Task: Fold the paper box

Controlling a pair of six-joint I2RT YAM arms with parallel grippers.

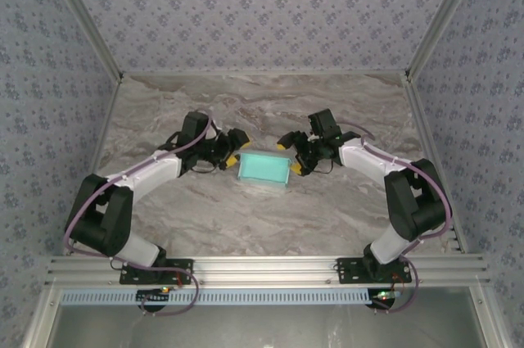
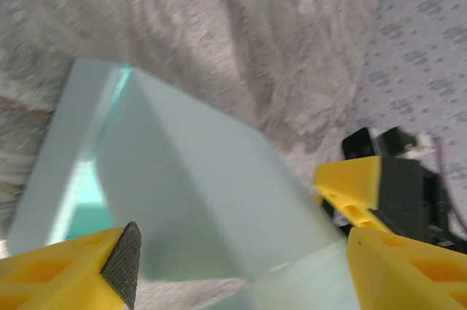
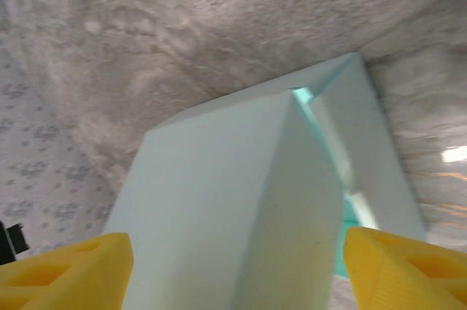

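A small pale cyan-blue card box [image 1: 264, 169] sits in the middle of the grey marbled table [image 1: 246, 225]. It is open at the top, and the floor inside shows a deeper teal. Up close, its plain panels slope along sharp creases. The left gripper [image 1: 237, 151] and right gripper [image 1: 289, 157] flank its two ends, both with jaws spread wide. I cannot tell whether they touch the card.

The paper box [image 1: 263, 169] lies on the table [image 1: 246, 225] at mid-depth, between the two grippers. The left gripper [image 1: 235, 151] is just beside its left end and the right gripper [image 1: 288, 157] just beside its right end. In each wrist view the box sits ahead of that gripper's fingers, in the gap between them.
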